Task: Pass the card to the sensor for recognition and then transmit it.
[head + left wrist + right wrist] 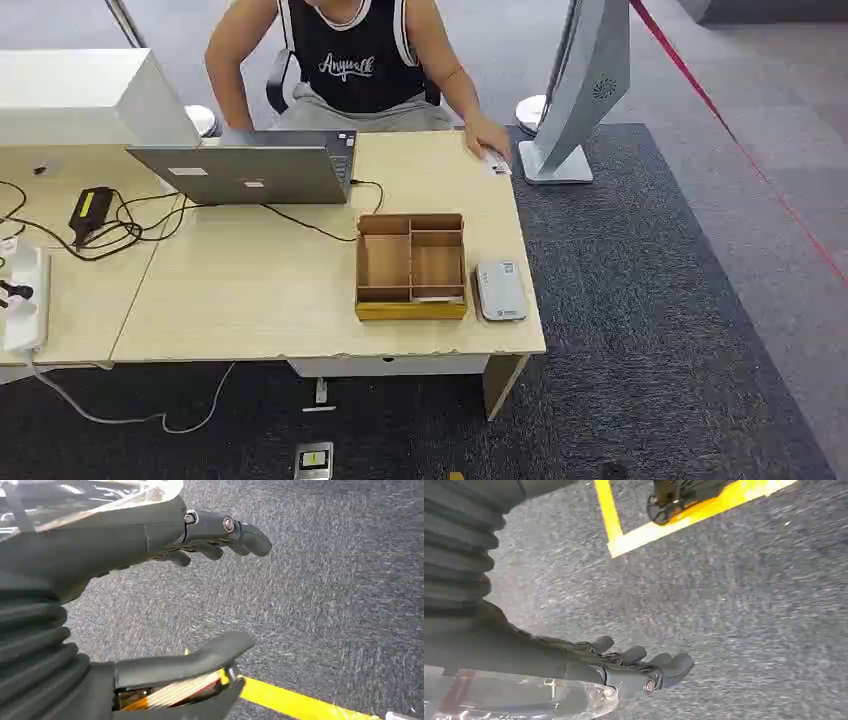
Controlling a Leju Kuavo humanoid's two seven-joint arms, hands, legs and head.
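Both arms hang at the robot's sides while a person's hand rests on the card at the far corner of the desk

The left hand [200,580] points down over grey carpet, fingers stretched out and thumb well apart from them, holding nothing; the right hand [624,667] hangs the same way, fingers loosely extended and spread, empty. On the desk [250,290], the white card [496,160] lies near the far right corner under the person's hand [487,138], the grey sensor [500,290] sits just beside the wooden tray [410,268], and a laptop [250,168] stands further back
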